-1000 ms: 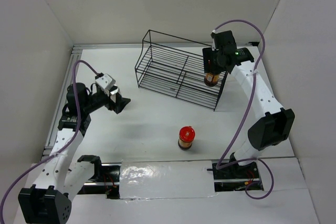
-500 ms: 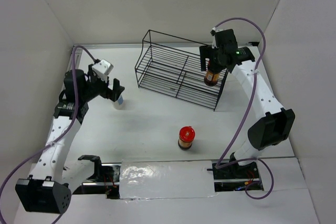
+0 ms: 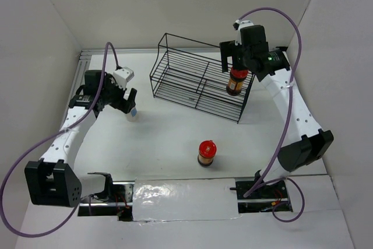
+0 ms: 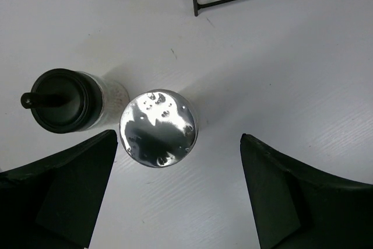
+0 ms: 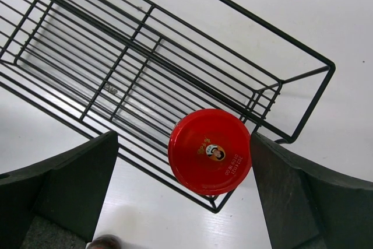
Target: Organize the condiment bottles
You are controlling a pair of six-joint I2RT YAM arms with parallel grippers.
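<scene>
Nearest the arm bases, a loose red-lidded jar (image 3: pixel 207 151) stands upright and alone on the worktop (image 3: pixel 169 144), well apart from both arms.

Further in on the left, the left gripper (image 3: pixel 129 106) hangs over the pale shaker (image 4: pixel 158 127). Its jaws are apart, one finger to either side of the shiny cap, and neither touches it. The black-capped bottle (image 4: pixel 63 100) stands just beside the shaker; the wrist view does not settle whether the two touch.

At the far side, the wire rack (image 3: pixel 186 77) carries the second red-lidded jar (image 5: pixel 210 151) at its right end. The right gripper (image 3: pixel 236 67) sits above it with its jaws apart, clear of the lid on both sides. This jar probably rests on the rack floor, though the bars crossing beneath the lid make that hard to confirm.

One jar looks placed, and the step in hand seems to be the left arm's approach to the shaker. The next move calls for a straight descent until the fingers bracket the shaker's body. The finger on the black-capped bottle's side must be kept from nudging that bottle. The jaws can then close and lift the shaker toward the rack. The right arm has risen clear of the lid and can go for the loose jar.
</scene>
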